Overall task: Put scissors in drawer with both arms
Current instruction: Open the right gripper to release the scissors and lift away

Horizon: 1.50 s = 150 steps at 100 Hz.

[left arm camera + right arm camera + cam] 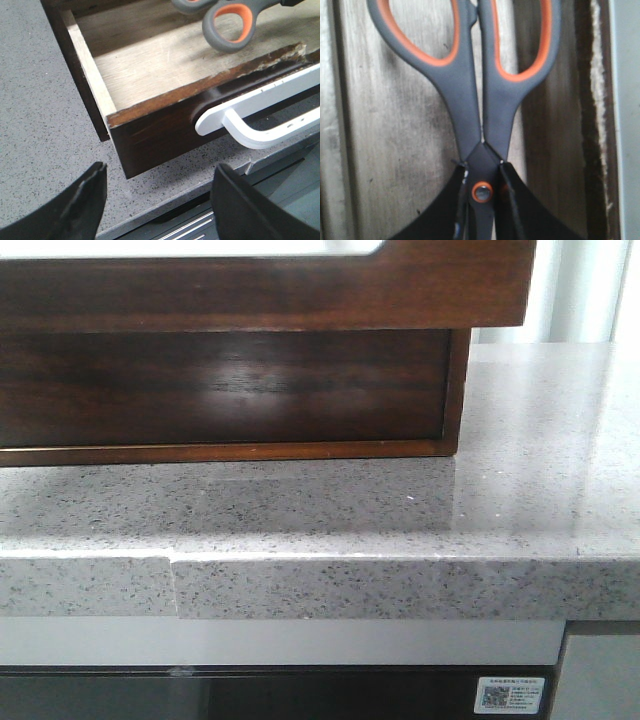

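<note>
The drawer (160, 125) stands pulled out over the counter, dark wood with a white handle (260, 115) on its front and a pale wooden floor (145, 65). In the front view its front (260, 290) juts out at the top. The grey and orange scissors (470, 100) are inside the drawer, over its floor. My right gripper (482, 167) is shut on them at the pivot. Their handle loops (227, 25) show in the left wrist view. My left gripper (161, 170) is open and holds nothing, in front of the drawer's corner above the counter edge. Neither gripper shows in the front view.
A grey speckled counter (400, 510) carries the wooden cabinet, whose lower dark panel (220, 390) sits under the pulled-out drawer. Below the counter's front edge is a dark appliance front (300, 695) with a sticker (510, 695).
</note>
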Available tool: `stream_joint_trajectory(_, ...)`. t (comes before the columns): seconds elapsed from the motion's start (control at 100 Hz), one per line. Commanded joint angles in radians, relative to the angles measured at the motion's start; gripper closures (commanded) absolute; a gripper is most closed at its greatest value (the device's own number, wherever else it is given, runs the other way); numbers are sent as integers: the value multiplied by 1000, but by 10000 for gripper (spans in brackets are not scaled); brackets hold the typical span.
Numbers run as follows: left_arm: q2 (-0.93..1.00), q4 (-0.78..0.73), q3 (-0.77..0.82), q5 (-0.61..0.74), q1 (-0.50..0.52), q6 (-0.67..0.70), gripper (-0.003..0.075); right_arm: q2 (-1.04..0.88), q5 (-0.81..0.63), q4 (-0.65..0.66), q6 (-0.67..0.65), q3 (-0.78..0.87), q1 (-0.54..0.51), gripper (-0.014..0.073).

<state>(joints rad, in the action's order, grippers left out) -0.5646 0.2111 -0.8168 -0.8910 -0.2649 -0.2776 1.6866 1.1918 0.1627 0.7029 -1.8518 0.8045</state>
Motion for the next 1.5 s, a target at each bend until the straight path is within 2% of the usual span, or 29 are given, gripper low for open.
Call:
stream_joint_trajectory(0.0, -6, 14, -32, 70, -9, 10, 293, -44, -22, 21, -4, -29, -6, 601)
stream_joint_trajectory(0.14, -6, 14, -32, 70, -9, 10, 293, -44, -7, 21, -4, -29, -6, 582)
stream_joint_trajectory(0.29, -6, 14, -32, 70, -9, 10, 293, -44, 1, 21, -4, -29, -6, 444)
stream_joint_trajectory(0.39, -6, 14, -32, 70, -9, 10, 293, -44, 1, 23, -6, -29, -6, 385)
stream_joint_trajectory(0.55, -6, 14, -32, 70, -9, 10, 293, -50, 7, 47, -39, -42, -6, 383)
stream_joint_trajectory(0.68, -6, 14, -32, 70, -9, 10, 293, -80, 75, 47, -94, -97, -6, 383)
stream_joint_trajectory(0.86, -6, 14, -32, 70, -9, 10, 293, -177, 103, 44, -252, -129, -25, 383)
stream_joint_trajectory(0.98, -6, 14, -32, 70, -9, 10, 293, -243, 90, 19, -413, -108, -121, 383)
stream_joint_trajectory(1.06, -6, 14, -32, 68, -9, 10, 293, -292, 64, -36, -481, -49, -234, 384)
stream_joint_trajectory(1.23, -6, 14, -32, 68, -9, 10, 293, -433, -63, -224, -484, 186, -473, 384)
stream_joint_trajectory(1.38, -6, 14, -32, 68, -9, 10, 293, -597, -214, -282, -486, 459, -637, 384)
stream_joint_trajectory(1.49, -6, 14, -32, 68, -9, 10, 293, -721, -315, -310, -486, 666, -715, 384)
